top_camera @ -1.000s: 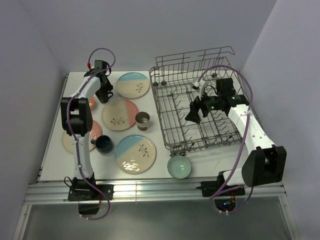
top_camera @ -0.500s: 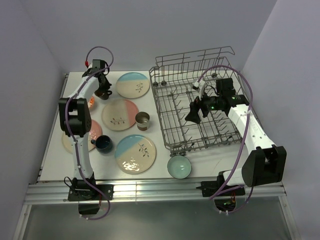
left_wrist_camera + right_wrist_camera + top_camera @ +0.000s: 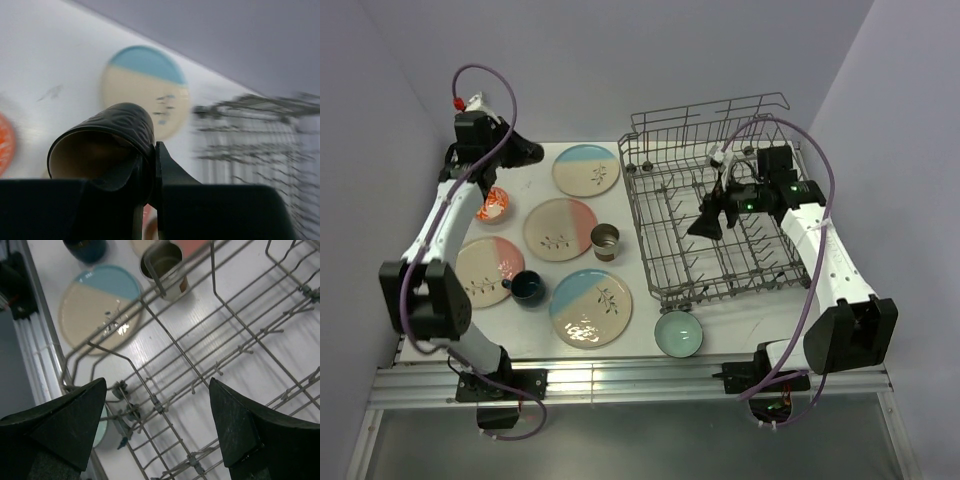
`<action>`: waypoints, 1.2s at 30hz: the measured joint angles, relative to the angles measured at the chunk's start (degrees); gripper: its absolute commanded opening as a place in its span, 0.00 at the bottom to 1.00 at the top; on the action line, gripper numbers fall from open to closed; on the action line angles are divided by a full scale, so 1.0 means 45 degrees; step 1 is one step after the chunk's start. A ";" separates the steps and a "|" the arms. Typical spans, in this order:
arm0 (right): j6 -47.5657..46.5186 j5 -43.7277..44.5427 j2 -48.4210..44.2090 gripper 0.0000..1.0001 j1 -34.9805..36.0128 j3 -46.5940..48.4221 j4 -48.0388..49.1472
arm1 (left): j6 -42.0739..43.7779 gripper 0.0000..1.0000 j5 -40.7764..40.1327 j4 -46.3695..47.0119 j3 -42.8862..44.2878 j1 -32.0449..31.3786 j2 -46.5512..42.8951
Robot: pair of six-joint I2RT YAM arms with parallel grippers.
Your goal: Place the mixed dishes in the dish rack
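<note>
Left gripper (image 3: 152, 150) is pinched on the wall of a dark embossed cup (image 3: 107, 132), 1 finger inside the rim, 1 outside. The cup hangs above the table's far-left corner, left of the blue-and-cream plate (image 3: 586, 169) and well apart from the dish rack (image 3: 665, 240) on the right. It looks like glazed ceramic: stiff, weighty, slick, likely to chip on wire, so that rim pinch wants a slow carry. Right gripper (image 3: 705, 225) hovers over the rack, jaws spread wide, holding nothing. No brand, label or readable writing shows; the left wrist view is blurred.
</note>
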 measured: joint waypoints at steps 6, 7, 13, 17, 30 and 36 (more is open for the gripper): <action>0.4362 -0.0685 0.0355 0.84 0.0044 0.2370 0.0821 | -0.0884 0.00 0.3026 0.4614 -0.3177 -0.1151 -0.3808; 0.5469 -0.0865 0.0549 0.83 0.0107 0.2822 0.1234 | -0.1078 0.00 0.3351 0.5425 -0.3701 -0.1496 -0.4201; 1.2798 -0.1321 0.1209 0.82 0.1078 0.2895 0.4624 | -0.1991 0.00 0.4133 0.9165 -0.5833 -0.4129 -0.5081; 1.7010 -0.1282 0.1171 0.81 0.2050 0.1530 0.7227 | -0.2331 0.00 0.4114 1.0472 -0.6373 -0.5231 -0.5076; 2.2809 -0.0714 0.1166 0.73 0.2759 -0.0287 1.1132 | -0.2579 0.00 0.3186 1.2191 -0.7140 -0.6713 -0.5183; 2.3567 -0.0457 0.1132 0.61 0.2943 -0.0544 1.1861 | -0.2589 0.00 0.2764 1.2575 -0.7495 -0.7053 -0.5183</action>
